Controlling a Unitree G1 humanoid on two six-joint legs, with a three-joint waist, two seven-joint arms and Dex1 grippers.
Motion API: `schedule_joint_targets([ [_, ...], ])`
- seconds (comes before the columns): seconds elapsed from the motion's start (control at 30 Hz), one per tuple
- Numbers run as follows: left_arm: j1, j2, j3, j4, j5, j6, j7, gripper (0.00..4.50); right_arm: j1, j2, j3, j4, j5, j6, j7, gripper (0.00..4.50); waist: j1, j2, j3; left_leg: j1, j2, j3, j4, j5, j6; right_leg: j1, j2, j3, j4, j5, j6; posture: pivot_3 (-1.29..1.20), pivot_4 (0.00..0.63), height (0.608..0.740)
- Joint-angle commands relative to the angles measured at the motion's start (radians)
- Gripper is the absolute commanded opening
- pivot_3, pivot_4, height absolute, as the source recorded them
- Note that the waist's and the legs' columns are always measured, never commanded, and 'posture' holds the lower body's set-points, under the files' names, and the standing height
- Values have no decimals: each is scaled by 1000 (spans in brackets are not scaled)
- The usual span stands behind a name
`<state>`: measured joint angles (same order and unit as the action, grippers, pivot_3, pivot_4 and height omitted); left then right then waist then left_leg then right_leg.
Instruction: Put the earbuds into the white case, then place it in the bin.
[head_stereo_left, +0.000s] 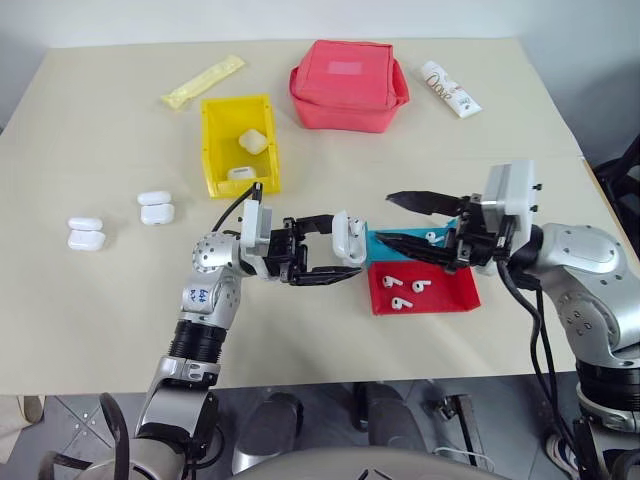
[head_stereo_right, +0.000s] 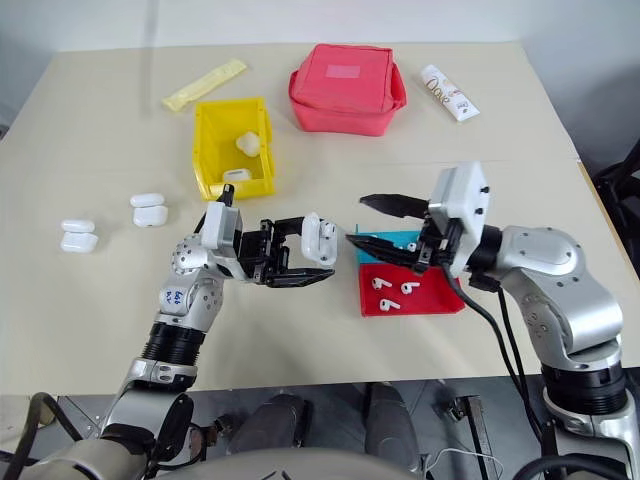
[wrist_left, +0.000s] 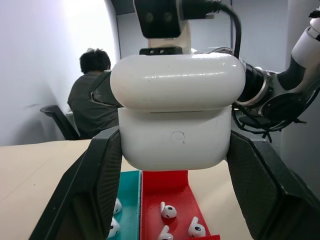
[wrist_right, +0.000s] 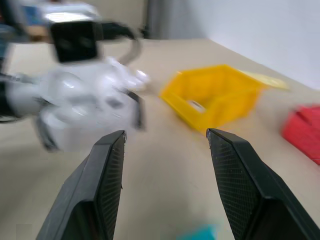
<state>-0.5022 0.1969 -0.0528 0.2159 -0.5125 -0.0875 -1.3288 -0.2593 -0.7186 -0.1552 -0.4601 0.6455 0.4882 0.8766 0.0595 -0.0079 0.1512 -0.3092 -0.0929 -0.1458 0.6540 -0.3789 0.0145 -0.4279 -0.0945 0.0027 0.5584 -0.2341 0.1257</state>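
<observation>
A: From the head cameras, where does it stand?

B: The left tool (head_stereo_left: 335, 255) is clamped on the white case (head_stereo_left: 349, 236), held above the table (head_stereo_left: 100, 320) just beside the red tray (head_stereo_left: 440, 296), where three earbuds (head_stereo_left: 403, 291) lie loose. The right tool (head_stereo_left: 420, 222) has its fingers apart and empty, close by the case. The bin (head_stereo_left: 213, 150) already holds two cases; this one is well apart from it.

A: And the left wrist camera?

B: The case (wrist_left: 176, 117) sits squeezed between both fingers (wrist_left: 95, 185), lid up or nearly so. More earbuds (wrist_left: 168, 211) show below on the red and teal trays.

A: The right wrist camera?

B: Its fingers (wrist_right: 102, 185) stand wide with nothing between them; the yellow bin (wrist_right: 215, 97) lies beyond. I'd judge the binning is what's left; whether buds are inside, I can't tell.
</observation>
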Motion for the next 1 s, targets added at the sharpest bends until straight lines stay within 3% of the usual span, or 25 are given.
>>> schedule_joint_targets([
  [0.03,-14,19,34,6,-11,-5,18,2765,142,-42,-160,-82,17,30,-41,2666,7,0,0,0,0,0,0,0,0,0,0,0,0,0,0,0,150,740],
  [0.33,-38,83,91,105,8,-29,30,2765,703,38,-580,-215,27,32,-40,2666,22,0,0,0,0,1,3,0,0,2,1,1,-1,1,1,0,150,740],
  [0.5,-74,105,114,182,22,-63,28,2765,802,65,-642,-229,34,24,-51,2666,17,0,0,1,0,3,2,-1,1,1,1,3,0,1,1,0,150,740],
  [0.63,-97,121,130,228,31,-96,31,2765,801,33,-655,-261,61,63,-74,2666,14,0,0,3,1,3,0,-1,0,1,1,3,-1,1,1,0,150,740],
  [0.77,-86,123,135,216,34,-107,42,2765,723,-71,-613,-282,74,132,-105,2666,12,0,0,2,0,4,0,-1,0,1,1,3,-1,0,1,0,150,740],
  [0.87,-62,119,133,179,31,-105,54,2765,574,-181,-520,-269,90,213,-155,2666,11,1,0,3,1,4,1,-1,1,1,0,3,-1,0,1,0,150,740],
  [1.0,-6,109,121,90,22,-85,82,2765,305,-306,-297,-193,37,269,-190,2666,9,1,0,2,2,4,0,-1,0,1,-2,3,-2,0,1,0,150,740],
])
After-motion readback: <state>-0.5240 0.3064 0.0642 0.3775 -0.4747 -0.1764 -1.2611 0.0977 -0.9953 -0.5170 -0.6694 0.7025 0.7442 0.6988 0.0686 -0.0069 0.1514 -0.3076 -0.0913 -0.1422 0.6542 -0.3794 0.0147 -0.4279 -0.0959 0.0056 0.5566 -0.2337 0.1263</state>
